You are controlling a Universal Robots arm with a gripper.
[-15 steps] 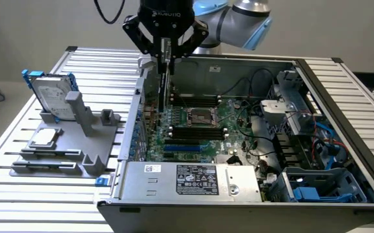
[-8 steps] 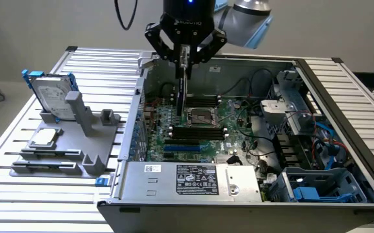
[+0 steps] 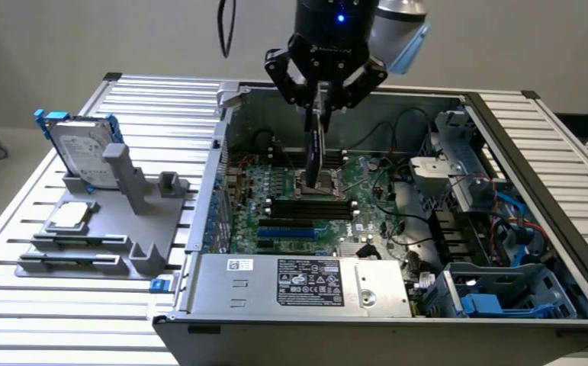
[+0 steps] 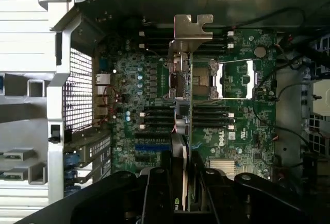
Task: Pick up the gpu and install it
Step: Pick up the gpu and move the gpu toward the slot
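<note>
**A:** Exterior view, upper centre of the frame: what does the arm hold?

**B:** The black gripper is clamped on the flat green gpu with a silvery bracket. The card hangs edge-down over the green motherboard.

**A:** Any advice?

**B:** I think it should be held upright and parallel to the slot.

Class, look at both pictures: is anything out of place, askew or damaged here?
Nothing looks damaged or spilled. The gpu is out of place only in that it hangs on edge in the gripper over the motherboard, not seated in a slot.
</note>
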